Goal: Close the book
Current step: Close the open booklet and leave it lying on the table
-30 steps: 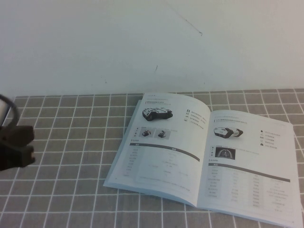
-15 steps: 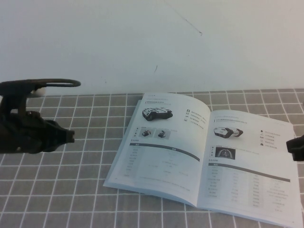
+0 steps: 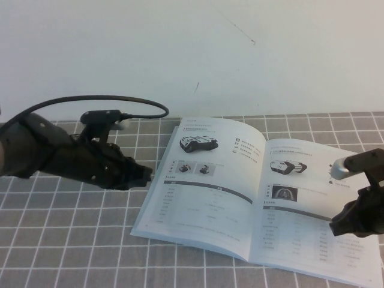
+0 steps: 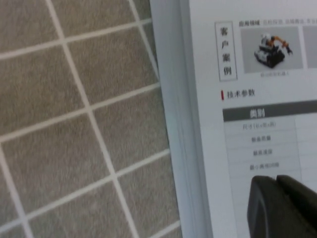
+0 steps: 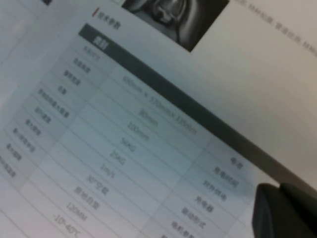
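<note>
Left gripper [image 3: 146, 175]: jaws are pressing together; it is hovering at the left edge of the book [image 3: 240, 180].
Right gripper [image 3: 343, 227]: jaws are pressing together; it is hanging over the right page.
Book: is lying spread flat on the checked tablecloth [image 3: 72, 240].
Change: both grippers are reaching further inward than half a second ago; the book is not moving.

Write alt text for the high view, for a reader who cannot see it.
An open book lies flat on a grey gridded table cover, its pages showing product photos and tables. The left tool is just beside the book's left edge, and the right tool is over the right-hand page near its outer edge.
</note>
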